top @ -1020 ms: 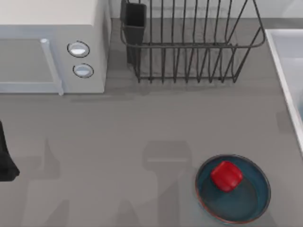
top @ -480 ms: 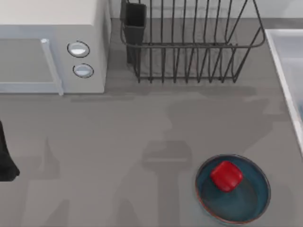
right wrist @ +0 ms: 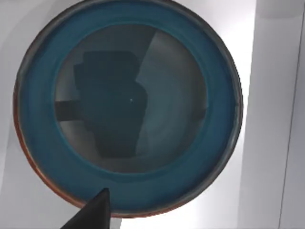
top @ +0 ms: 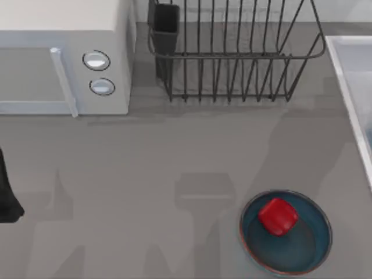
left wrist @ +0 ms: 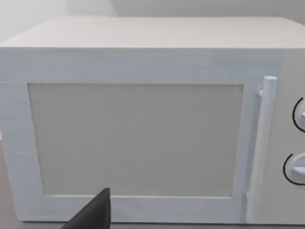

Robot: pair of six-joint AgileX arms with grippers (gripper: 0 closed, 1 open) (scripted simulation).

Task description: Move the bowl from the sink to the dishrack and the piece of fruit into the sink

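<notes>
the grey table lies bare across its middle. microwave at 10 o'clock, dishrack at 12, sink on the 3 o'clock edge. bowl sits in the sink under the right wrist camera. piece of fruit rests in the shallow dish at 5. left arm parked at 9. can't tell either gripper's jaw state.

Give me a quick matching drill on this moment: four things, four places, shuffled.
1 bowl
2 piece of fruit
3 dishrack
4 microwave

A on the shallow teal dish
B top view's upper left
C in the sink, under the right wrist camera
D between microwave and sink

Pairs: 1-C, 2-A, 3-D, 4-B
</notes>
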